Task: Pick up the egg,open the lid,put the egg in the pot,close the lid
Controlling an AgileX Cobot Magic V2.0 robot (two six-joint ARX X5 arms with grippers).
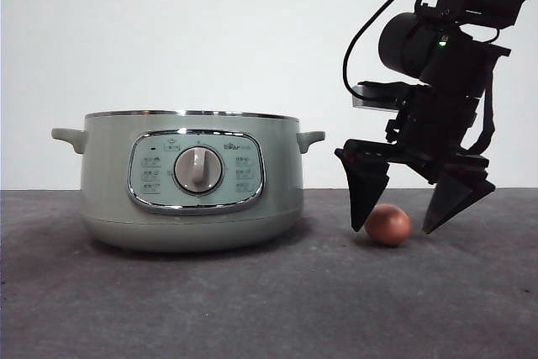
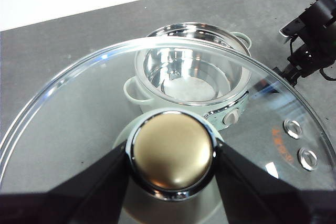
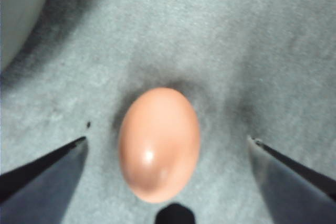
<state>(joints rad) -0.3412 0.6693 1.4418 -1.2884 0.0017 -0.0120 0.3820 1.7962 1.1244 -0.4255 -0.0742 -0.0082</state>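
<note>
Front camera sat low at table height, looking level across at the pot (image 1: 192, 181) close up, the right gripper (image 1: 415, 199) beside it over the egg (image 1: 388, 225). Left wrist camera looked steeply down from high above, through the lid (image 2: 94, 114) pinched in the left gripper (image 2: 172, 157), onto the open pot (image 2: 190, 77) well below; it also caught the other arm at the frame edge. Right wrist camera faced straight down, very near, the egg (image 3: 159, 144) between its jaws, pot wall at a corner.

The pot (image 1: 192, 181) carries a small logo above its dial (image 1: 198, 170), possibly "Bear" (too tiny to confirm); the lid (image 2: 278, 148) shows unreadable orange print.
</note>
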